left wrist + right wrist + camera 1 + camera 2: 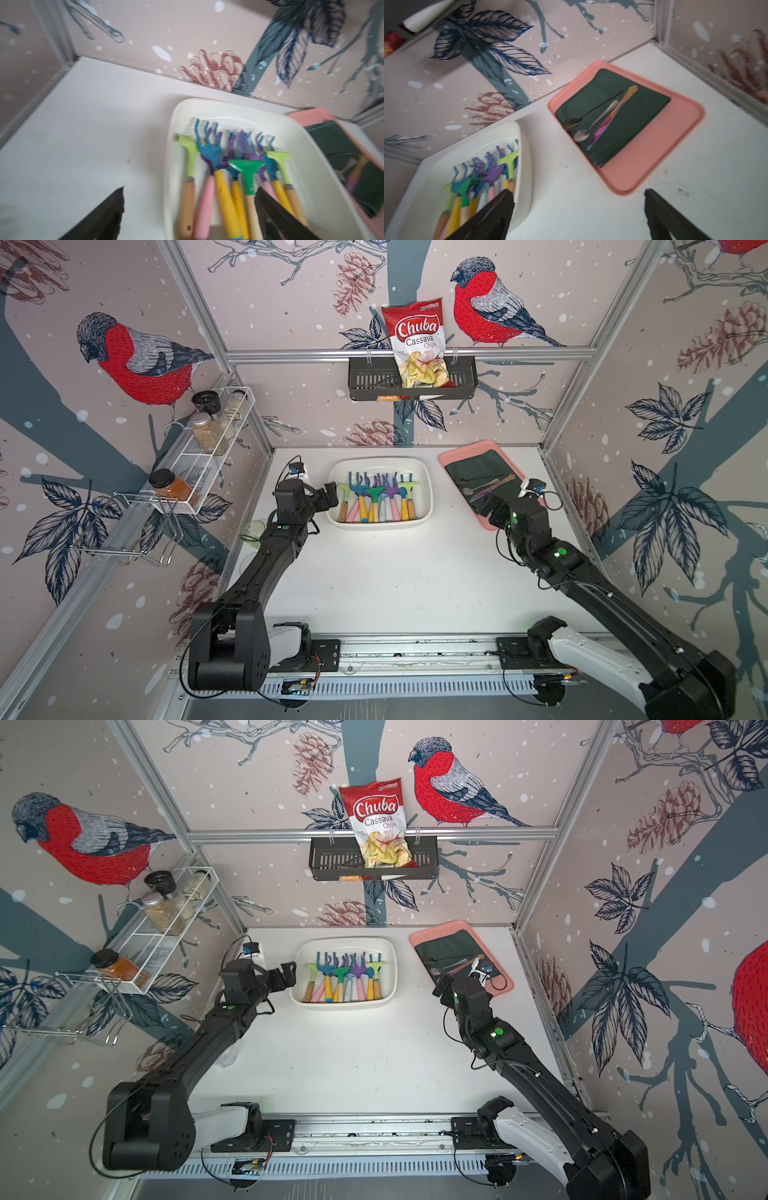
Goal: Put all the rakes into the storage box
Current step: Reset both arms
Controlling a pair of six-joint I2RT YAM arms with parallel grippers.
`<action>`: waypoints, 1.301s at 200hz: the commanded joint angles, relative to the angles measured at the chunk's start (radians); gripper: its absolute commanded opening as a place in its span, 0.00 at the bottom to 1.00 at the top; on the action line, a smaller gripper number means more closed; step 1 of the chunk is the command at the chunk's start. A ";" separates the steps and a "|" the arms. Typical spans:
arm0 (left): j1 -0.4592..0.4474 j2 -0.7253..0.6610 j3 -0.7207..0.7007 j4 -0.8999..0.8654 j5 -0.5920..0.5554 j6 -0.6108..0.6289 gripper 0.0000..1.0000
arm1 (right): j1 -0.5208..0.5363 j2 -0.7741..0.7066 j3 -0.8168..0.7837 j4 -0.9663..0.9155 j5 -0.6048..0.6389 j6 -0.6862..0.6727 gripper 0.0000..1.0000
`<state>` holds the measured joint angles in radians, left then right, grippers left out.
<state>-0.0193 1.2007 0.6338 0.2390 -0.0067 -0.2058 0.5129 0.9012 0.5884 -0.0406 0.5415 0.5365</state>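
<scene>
The storage box is being shown in both top views toward the back of the white table, left of centre. A bundle of rakes is being carried inside it, the coloured heads being pointed toward the back wall and the wooden, yellow and pink handles toward the robot; which of them is the task's rake cannot be told.

The left gripper is being held just beside the box's left end. Its fingers are being shown spread wide in the left wrist view, one being placed over bare table outside the box and the other in front of the handles, with nothing being grasped between them; whether that finger is touching a handle cannot be told.

The right gripper is being held over the near left corner of the pink tray, apart from the box. Its fingers are likewise being shown released and empty in the right wrist view, one being seen in front of the box's near corner and the other over bare table.

A dark green cloth is being carried on the tray; two spoons and a multicoloured utensil are being borne on the cloth, side by side.
</scene>
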 commanded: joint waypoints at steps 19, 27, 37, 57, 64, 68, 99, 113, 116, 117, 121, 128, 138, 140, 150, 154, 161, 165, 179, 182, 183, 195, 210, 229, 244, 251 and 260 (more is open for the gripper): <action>0.047 0.043 -0.198 0.457 -0.222 0.094 0.96 | -0.133 0.091 -0.110 0.422 0.151 -0.180 1.00; 0.047 0.075 -0.224 0.528 -0.212 0.120 0.96 | -0.161 0.127 -0.096 0.401 0.145 -0.172 1.00; 0.049 0.111 -0.253 0.604 -0.208 0.107 0.96 | -0.191 0.168 -0.098 0.419 0.120 -0.191 1.00; 0.046 0.171 -0.283 0.675 -0.115 0.131 0.96 | -0.231 0.218 -0.135 0.509 0.090 -0.251 1.00; 0.041 0.185 -0.328 0.762 -0.103 0.141 0.96 | -0.244 0.227 -0.157 0.553 0.078 -0.267 1.00; 0.033 0.195 -0.357 0.824 -0.119 0.147 0.96 | -0.251 0.232 -0.173 0.583 0.077 -0.271 1.00; -0.026 0.362 -0.465 1.195 -0.269 0.182 0.98 | -0.333 0.252 -0.304 0.834 -0.017 -0.326 1.00; -0.030 0.297 -0.394 0.943 -0.309 0.142 0.98 | -0.363 0.285 -0.359 0.977 -0.070 -0.354 1.00; -0.030 0.318 -0.394 0.978 -0.313 0.146 0.98 | -0.370 0.298 -0.368 1.003 -0.085 -0.372 1.00; -0.030 0.323 -0.395 0.991 -0.316 0.148 0.98 | -0.371 0.302 -0.370 1.009 -0.087 -0.381 1.00; -0.034 0.341 -0.406 1.046 -0.328 0.159 0.98 | -0.372 0.320 -0.372 1.018 -0.084 -0.402 1.00; -0.042 0.345 -0.419 1.078 -0.340 0.165 0.98 | -0.384 0.367 -0.391 1.096 -0.074 -0.416 1.00; -0.045 0.308 -0.400 0.979 -0.332 0.159 0.97 | -0.404 0.440 -0.433 1.275 -0.082 -0.446 1.00; -0.045 0.305 -0.398 0.970 -0.330 0.156 0.97 | -0.405 0.449 -0.439 1.297 -0.082 -0.452 1.00; -0.046 0.332 -0.415 1.049 -0.335 0.168 0.97 | -0.450 0.502 -0.438 1.316 -0.146 -0.422 1.00; -0.047 0.331 -0.415 1.048 -0.338 0.168 0.97 | -0.471 0.537 -0.436 1.330 -0.186 -0.405 1.00; -0.047 0.313 -0.402 0.990 -0.335 0.163 0.97 | -0.492 0.631 -0.444 1.466 -0.222 -0.404 1.00; -0.047 0.312 -0.397 0.980 -0.336 0.159 0.97 | -0.484 0.665 -0.445 1.531 -0.221 -0.426 1.00; -0.047 0.320 -0.396 0.993 -0.341 0.165 0.97 | -0.460 0.587 -0.362 1.231 -0.196 -0.417 1.00; -0.048 0.315 -0.393 0.976 -0.341 0.161 0.97 | -0.464 0.601 -0.366 1.264 -0.204 -0.421 1.00; -0.048 0.315 -0.392 0.973 -0.341 0.160 0.97 | -0.464 0.606 -0.371 1.284 -0.204 -0.424 1.00; -0.048 0.322 -0.398 0.999 -0.342 0.166 0.97 | -0.442 0.643 -0.425 1.454 -0.164 -0.453 1.00; -0.048 0.322 -0.396 0.997 -0.341 0.165 0.97 | -0.432 0.619 -0.386 1.338 -0.129 -0.441 1.00; -0.048 0.322 -0.397 0.995 -0.342 0.164 0.97 | -0.433 0.617 -0.387 1.336 -0.129 -0.439 1.00; -0.048 0.321 -0.395 0.989 -0.341 0.164 0.97 | -0.448 0.624 -0.380 1.325 -0.160 -0.430 1.00; -0.048 0.320 -0.396 0.987 -0.341 0.164 0.97 | -0.450 0.618 -0.374 1.305 -0.163 -0.427 1.00; -0.048 0.319 -0.395 0.986 -0.340 0.164 0.97 | -0.451 0.619 -0.376 1.312 -0.164 -0.429 1.00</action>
<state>-0.0666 1.5234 0.2344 1.2007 -0.3408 -0.0517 0.0669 1.5211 0.2043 1.2640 0.3893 0.1074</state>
